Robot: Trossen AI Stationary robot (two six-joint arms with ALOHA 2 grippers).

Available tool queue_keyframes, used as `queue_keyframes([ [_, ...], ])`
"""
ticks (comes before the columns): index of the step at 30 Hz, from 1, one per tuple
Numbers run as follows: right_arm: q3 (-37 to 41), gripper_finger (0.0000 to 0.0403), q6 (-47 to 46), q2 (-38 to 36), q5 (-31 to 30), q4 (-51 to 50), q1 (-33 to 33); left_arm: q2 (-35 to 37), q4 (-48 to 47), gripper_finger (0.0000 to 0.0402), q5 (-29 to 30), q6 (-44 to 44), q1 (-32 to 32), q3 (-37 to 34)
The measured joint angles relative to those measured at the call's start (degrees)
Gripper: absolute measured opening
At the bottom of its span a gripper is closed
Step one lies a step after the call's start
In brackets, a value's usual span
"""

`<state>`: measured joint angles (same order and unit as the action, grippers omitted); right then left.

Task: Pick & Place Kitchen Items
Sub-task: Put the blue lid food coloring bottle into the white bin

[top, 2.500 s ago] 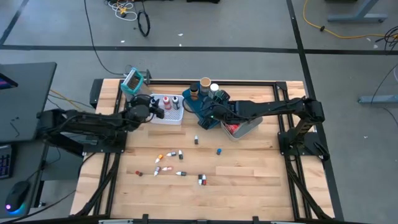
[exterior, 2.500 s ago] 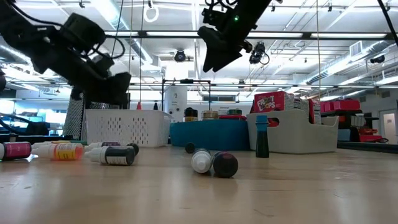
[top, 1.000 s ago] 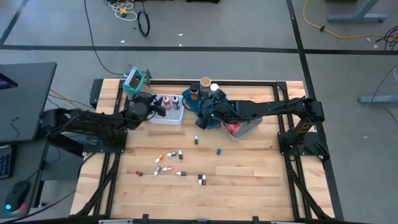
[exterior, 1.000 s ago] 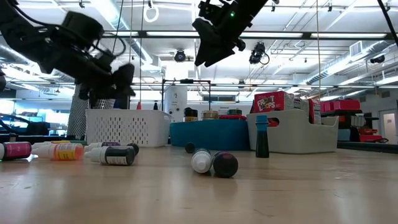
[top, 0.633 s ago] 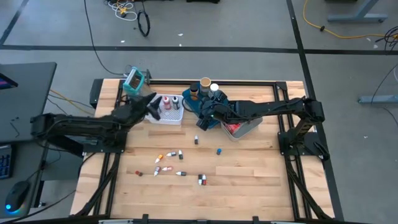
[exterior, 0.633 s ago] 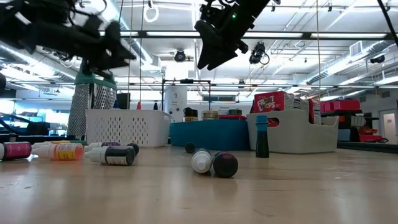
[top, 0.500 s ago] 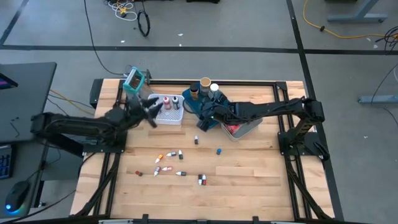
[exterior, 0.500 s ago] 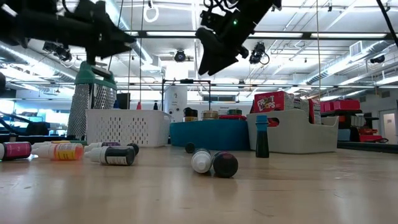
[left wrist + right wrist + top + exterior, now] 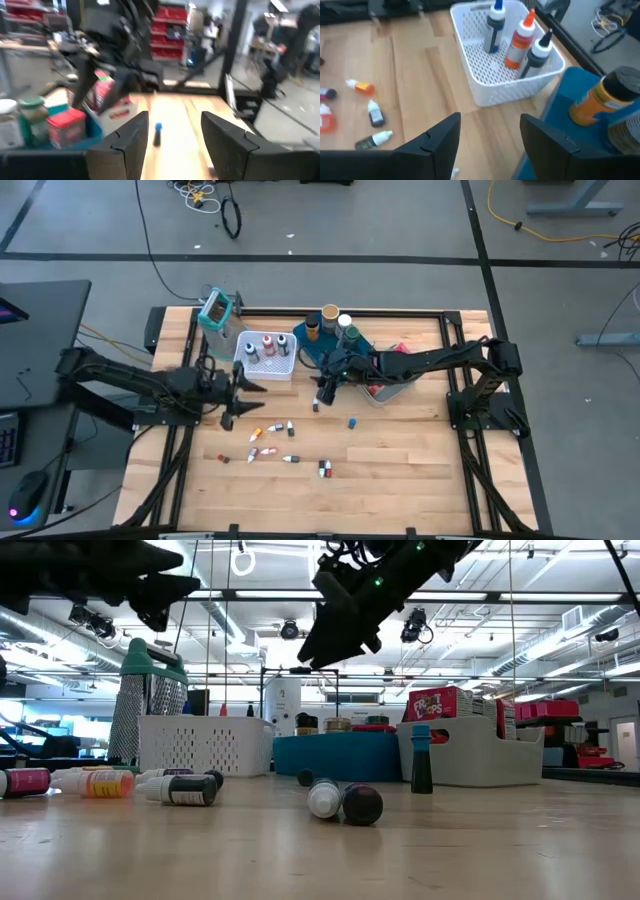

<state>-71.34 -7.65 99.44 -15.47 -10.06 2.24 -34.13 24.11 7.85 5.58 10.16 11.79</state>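
Several small bottles lie loose on the wooden table, seen on their sides in the low view. A blue-capped bottle stands apart from them. Three more bottles stand upright in the white mesh basket. My left gripper hangs open and empty, level, near the table's left side and in front of the basket. My right gripper hangs open and empty above the table, beside the blue tray, slanting down toward the basket.
Jars stand in the blue tray. A grey bin with red packets sits right of it. A teal-topped grater stands at the far left corner. Bare wood lies along the near edge and to the right.
My left gripper has drawn back from over the basket toward the table's near-left side, risen in the low view, and swung round to point level toward the right edge. My right gripper has sunk a little and tipped up. Both stay open.
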Motion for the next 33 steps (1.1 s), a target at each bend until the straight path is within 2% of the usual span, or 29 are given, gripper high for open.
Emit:
queue_keyframes([
  [3, 0.84, 0.0215, -0.52, 0.00, 0.83, -1.47, 0.00, -0.86, -2.76, 0.0192, -0.42, 0.03, 0.84, 0.00],
  [11, 0.93, 0.0215, -1.93, -0.31, 14.09, -15.50, -1.84, -1.98, -4.20, 0.0192, 0.45, 0.18, 1.04, 0.04],
  [15, 0.91, 0.0215, -3.18, -0.31, 14.82, -24.94, -4.68, -1.98, -4.23, 0.0192, 0.45, 0.18, 1.04, 0.04],
  [18, 0.91, 0.0215, -3.69, -0.21, 14.58, -28.34, -7.04, -2.00, -4.07, 0.0192, 0.46, 0.18, 1.04, 0.04],
  [25, 5.31, 0.0215, -4.08, 0.07, 14.98, -23.85, -11.29, -2.01, -4.12, 0.0192, 0.47, 0.19, 1.04, 0.04],
  [33, 10.72, 0.0214, -8.44, 0.15, 13.59, -16.47, -11.26, -2.01, -4.12, 0.0192, 0.47, 0.05, 1.04, 0.04],
])
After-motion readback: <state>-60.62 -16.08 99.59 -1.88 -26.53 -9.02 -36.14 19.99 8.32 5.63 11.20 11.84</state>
